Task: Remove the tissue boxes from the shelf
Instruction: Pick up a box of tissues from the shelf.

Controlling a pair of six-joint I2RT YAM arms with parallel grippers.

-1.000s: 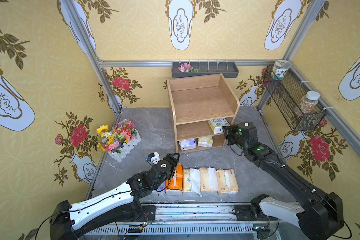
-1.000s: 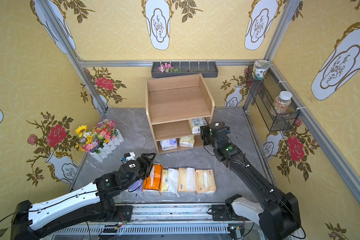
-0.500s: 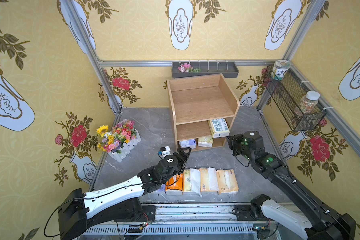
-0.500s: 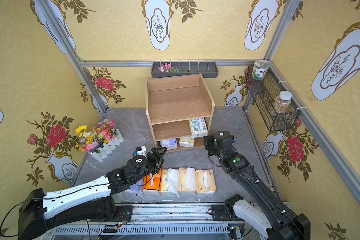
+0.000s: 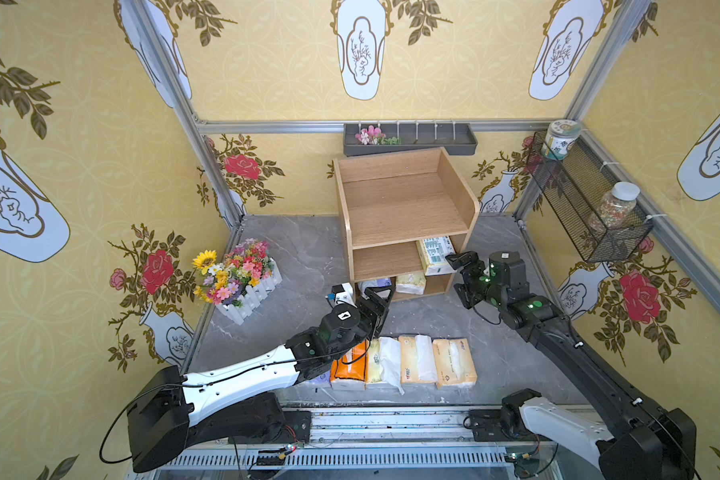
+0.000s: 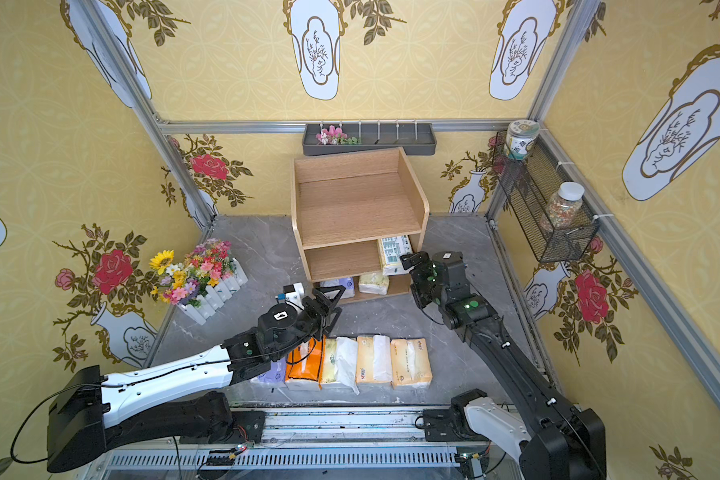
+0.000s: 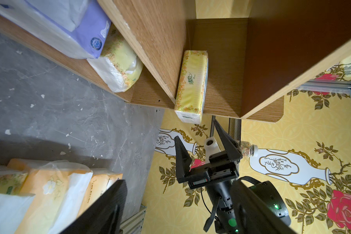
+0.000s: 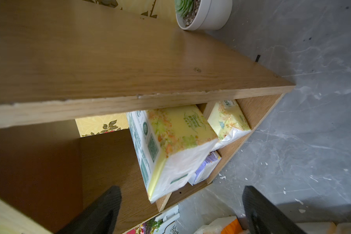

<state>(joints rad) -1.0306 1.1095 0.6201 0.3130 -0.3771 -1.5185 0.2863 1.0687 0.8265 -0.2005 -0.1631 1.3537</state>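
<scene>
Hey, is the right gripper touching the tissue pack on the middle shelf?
Apart. The left wrist view shows the right gripper open, with a clear gap before the yellow tissue pack.

In both top views the black-and-white left arm (image 5: 242, 374) hides most of a lavender plastic-wrapped tissue pack (image 5: 319, 378) on the grey marbled counter (image 5: 300, 257). A second lavender pack (image 6: 347, 286), on the bottom tier of the light-brown wooden shelf (image 6: 358, 208), sits partly behind the left gripper (image 6: 330, 291). The right wrist view's edge cuts off the white round succulent pot (image 8: 211, 18) and the jaws of the right gripper (image 8: 181, 189). The green print on the white pack (image 6: 391, 253) is probably text, too small to read.
</scene>
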